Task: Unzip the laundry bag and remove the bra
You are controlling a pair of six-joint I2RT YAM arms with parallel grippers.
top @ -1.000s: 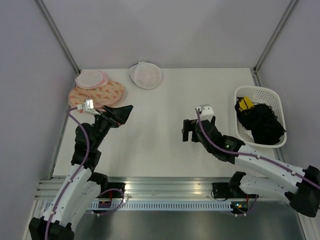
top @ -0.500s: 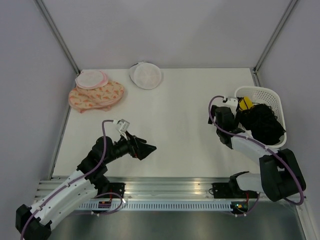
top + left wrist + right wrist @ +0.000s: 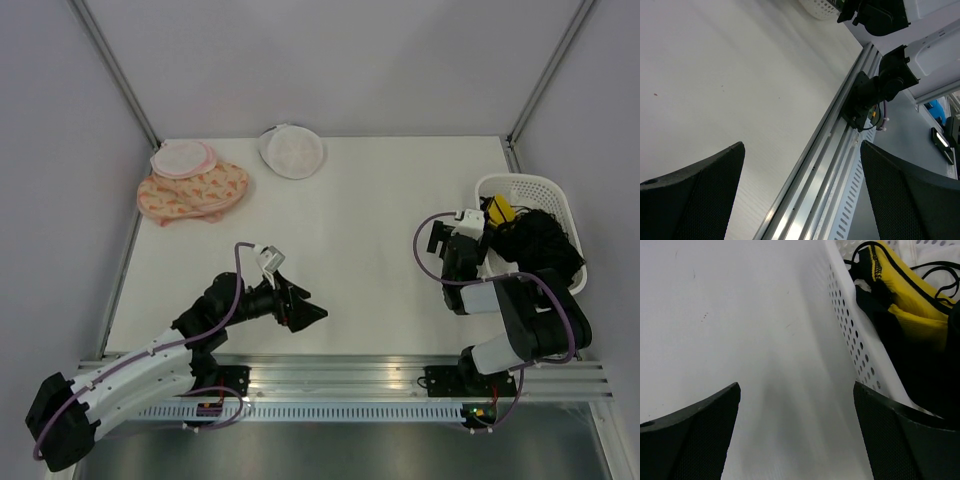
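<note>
A round white mesh laundry bag point(image 3: 291, 150) lies at the table's far edge. An orange patterned bra point(image 3: 195, 190) lies at the far left, touching a round pink-rimmed white pouch point(image 3: 182, 158). My left gripper point(image 3: 305, 311) is open and empty, well above the near middle-left, far from all three. The left wrist view shows its spread fingers point(image 3: 801, 150) over bare table and the front rail. My right gripper point(image 3: 438, 236) is open and empty beside the basket. The right wrist view shows its fingers point(image 3: 796, 390) over the table next to the basket wall.
A white perforated basket point(image 3: 515, 181) at the right edge holds black clothes point(image 3: 535, 250) and a yellow item point(image 3: 497, 208). The basket wall point(image 3: 850, 335) and yellow item point(image 3: 905, 300) show in the right wrist view. An aluminium rail point(image 3: 830, 150) runs along the near edge.
My left arm drew back from beside the bra to the near middle-left. My right arm swung right from the table's middle to the basket's side, and the basket shifted slightly right.
</note>
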